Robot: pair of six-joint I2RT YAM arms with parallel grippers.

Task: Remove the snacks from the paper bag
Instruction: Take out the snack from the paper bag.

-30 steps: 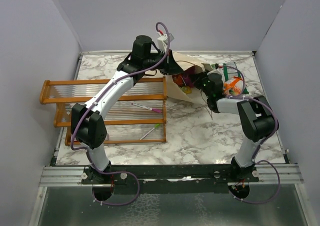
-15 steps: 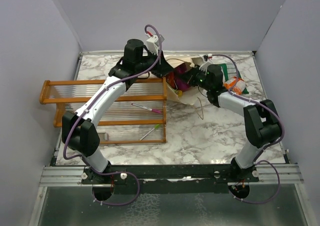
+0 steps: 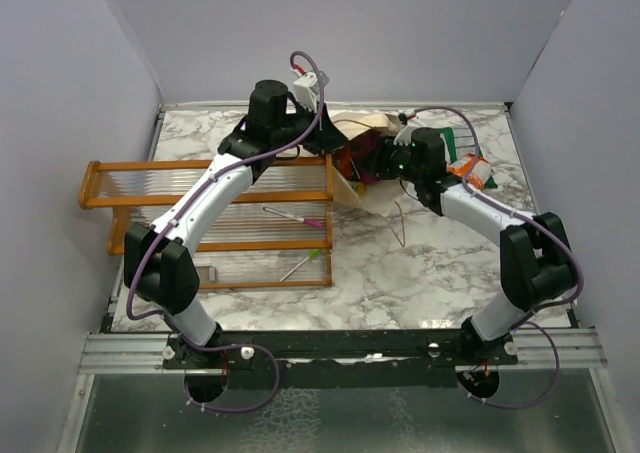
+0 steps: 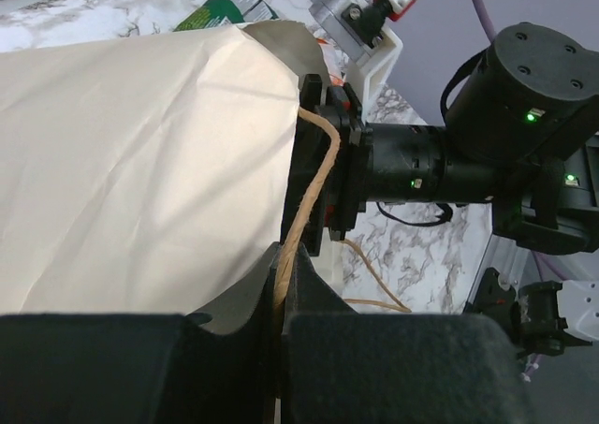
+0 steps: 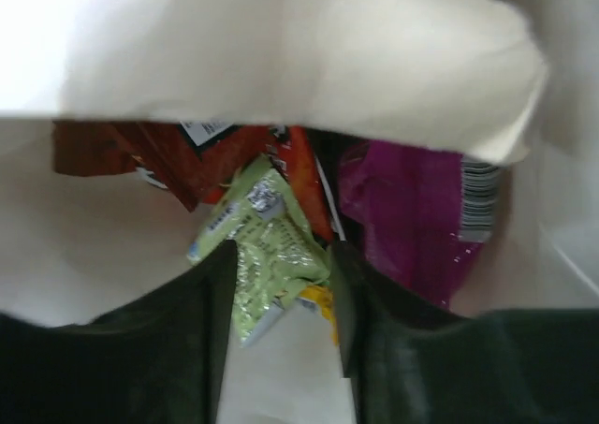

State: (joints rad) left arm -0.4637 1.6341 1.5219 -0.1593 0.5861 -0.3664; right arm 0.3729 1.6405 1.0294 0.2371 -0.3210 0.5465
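Marble table (image 3: pixel 400 273), lime packet (image 5: pixel 267 255) in paper bag (image 4: pixel 122 162), left jaws gripping bag, right jaws apart.

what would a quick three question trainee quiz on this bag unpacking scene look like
1. True or false: the right end effector is inside the mouth of the paper bag.
2. In the right wrist view, which snack lies between its open fingers? A the magenta packet, B the lime packet, C the red chip bag.
3. Fill in: the left end effector is shut on the bag's rim and its twine ____.

Key: 1 true; 2 B; 3 handle.
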